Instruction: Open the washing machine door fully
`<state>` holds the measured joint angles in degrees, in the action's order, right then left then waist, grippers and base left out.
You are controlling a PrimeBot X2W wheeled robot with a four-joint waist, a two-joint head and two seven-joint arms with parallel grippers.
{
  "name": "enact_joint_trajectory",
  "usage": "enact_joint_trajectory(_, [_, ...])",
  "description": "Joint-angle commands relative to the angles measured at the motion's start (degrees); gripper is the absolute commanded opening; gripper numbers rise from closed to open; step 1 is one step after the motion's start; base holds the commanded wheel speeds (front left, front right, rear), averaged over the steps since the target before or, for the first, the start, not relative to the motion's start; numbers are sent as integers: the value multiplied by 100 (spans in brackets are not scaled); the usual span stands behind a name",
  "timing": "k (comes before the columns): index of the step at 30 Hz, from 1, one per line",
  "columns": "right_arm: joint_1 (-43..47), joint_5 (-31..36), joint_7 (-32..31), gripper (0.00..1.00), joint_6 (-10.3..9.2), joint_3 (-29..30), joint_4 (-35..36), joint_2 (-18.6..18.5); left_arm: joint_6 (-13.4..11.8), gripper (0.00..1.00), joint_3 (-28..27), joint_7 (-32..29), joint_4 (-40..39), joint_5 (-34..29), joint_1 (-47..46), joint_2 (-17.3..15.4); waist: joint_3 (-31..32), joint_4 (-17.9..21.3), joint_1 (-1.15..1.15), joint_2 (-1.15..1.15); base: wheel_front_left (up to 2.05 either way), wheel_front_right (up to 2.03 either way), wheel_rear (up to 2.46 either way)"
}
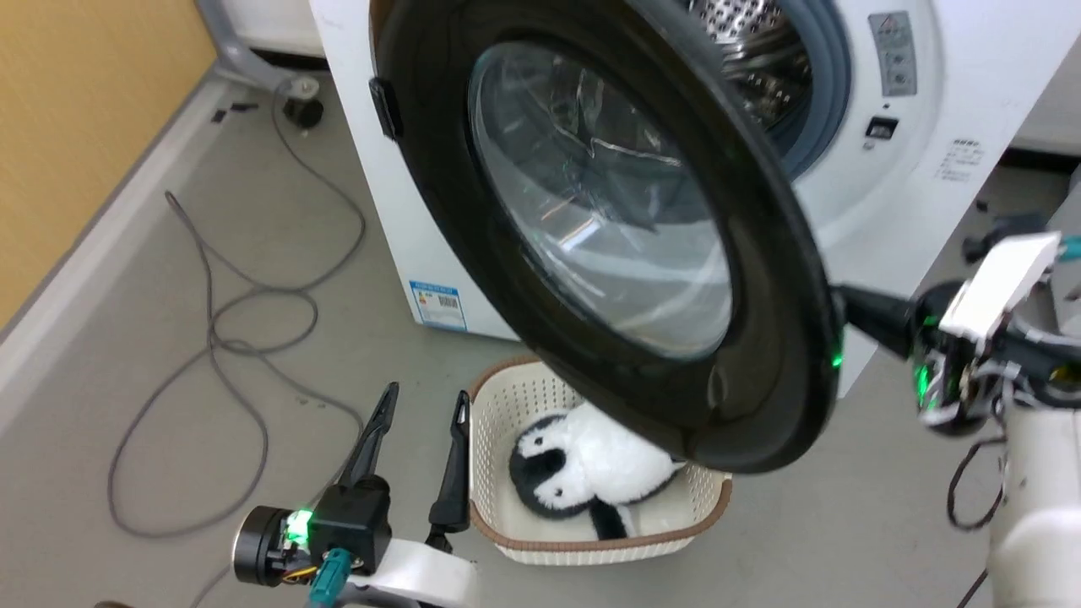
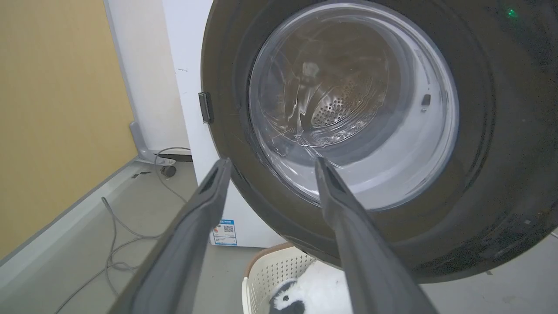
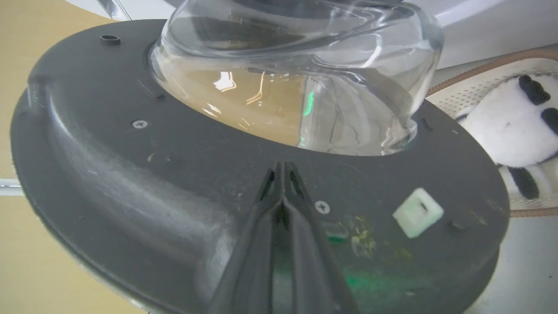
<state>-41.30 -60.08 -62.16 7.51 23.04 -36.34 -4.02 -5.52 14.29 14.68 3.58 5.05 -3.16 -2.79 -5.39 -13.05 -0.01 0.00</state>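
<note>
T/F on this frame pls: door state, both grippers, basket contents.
1. The washing machine door stands swung away from the drum. True.
2. The right gripper is spread wide open. False: it is shut, tips at the door's inner face.
3. The left gripper is clamped on the door. False: it is open, holding nothing, apart from the door.
4. A plush panda lies in the basket. True.
5. The basket sits inside the drum. False: it is on the floor below the door.

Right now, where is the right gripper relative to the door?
The right gripper is at the head view's right, behind the free edge of the washing machine door, its shut fingers against the matte inner rim near the glass bowl.
</note>
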Motion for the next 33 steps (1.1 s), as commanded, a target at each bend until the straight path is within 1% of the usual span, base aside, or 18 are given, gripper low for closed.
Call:
enact_joint_trajectory(1, [202,-73,-76,0,-2,-4,111,50,27,100,-27,32,-7,-46,95,-9,87,10,1,0,0,0,0])
enact_joint_trajectory(4, [522,-203,-206,0,-2,-73,343,102,58,100,-53,32,9,-55,173,-9,204,2,1,0,0,0,0])
enact_joint_trajectory(7, [797,-655,-202,0,-2,-376,460,110,95,100,-51,32,25,-57,224,-9,289,-37,1,0,0,0,0])
enact_joint_trajectory(12, [1290,-1472,195,0,-2,-1169,736,112,149,100,-60,32,45,-53,297,-9,412,-132,1,0,0,0,0])
enact_joint_trajectory(17, [1678,-2053,640,0,-2,-1945,931,113,200,100,-120,32,48,-89,413,-9,502,-222,1,0,0,0,0])
enact_joint_trajectory(27, [1993,-2798,1299,0,-2,-3219,1172,113,248,100,-86,32,45,-97,511,-9,559,-455,1,0,0,0,0])
enact_joint_trajectory(33, [2039,-2926,1562,0,-2,-3643,1213,113,231,100,-73,32,47,-74,581,-9,574,-508,1,0,0,0,0])
